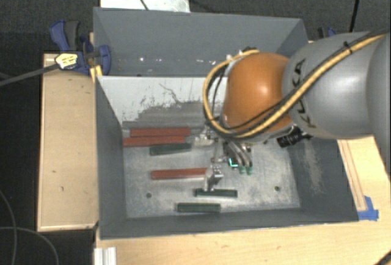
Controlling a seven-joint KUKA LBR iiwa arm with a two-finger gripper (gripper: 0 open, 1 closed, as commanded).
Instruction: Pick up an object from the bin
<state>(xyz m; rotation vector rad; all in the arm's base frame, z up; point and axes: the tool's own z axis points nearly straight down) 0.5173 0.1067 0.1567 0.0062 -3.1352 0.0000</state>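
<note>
My gripper [213,181] hangs low in the middle of the bin, under the arm's orange dome. Its tip stands just above a short dark green bar [215,193] lying flat on the floor. Just left of the tip ends a red-brown bar [178,174]. A second dark green bar [197,208] lies nearer the front wall.
A longer red-brown bar [157,135] lies along the back left of the floor, with another dark green bar [171,149] just in front of it. The arm and its cables cover the bin's right middle.
</note>
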